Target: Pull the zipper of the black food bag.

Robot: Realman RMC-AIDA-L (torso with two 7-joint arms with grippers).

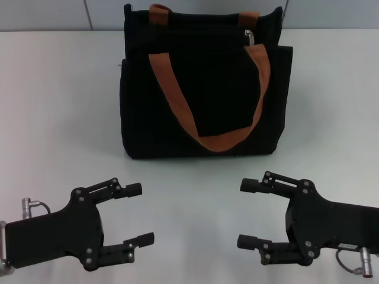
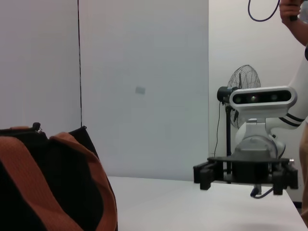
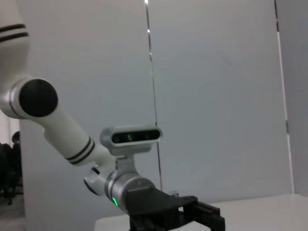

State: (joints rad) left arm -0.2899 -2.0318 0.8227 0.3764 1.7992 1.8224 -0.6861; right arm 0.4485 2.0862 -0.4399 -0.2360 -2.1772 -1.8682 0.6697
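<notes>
The black food bag [image 1: 204,89] stands upright at the far middle of the white table, with two orange-brown strap handles [image 1: 177,97]. The small silver zipper [image 1: 250,36] hangs at the top right of the bag's zip line. My left gripper [image 1: 140,214] is open and empty near the front left of the table. My right gripper [image 1: 244,213] is open and empty near the front right. Both are well short of the bag. In the left wrist view the bag [image 2: 48,183] shows close by and the right gripper [image 2: 245,175] farther off.
The white table [image 1: 59,106] runs out to both sides of the bag and between the grippers. A wall stands behind the bag. A standing fan [image 2: 240,96] and part of a person [image 2: 301,29] show beyond the table in the left wrist view.
</notes>
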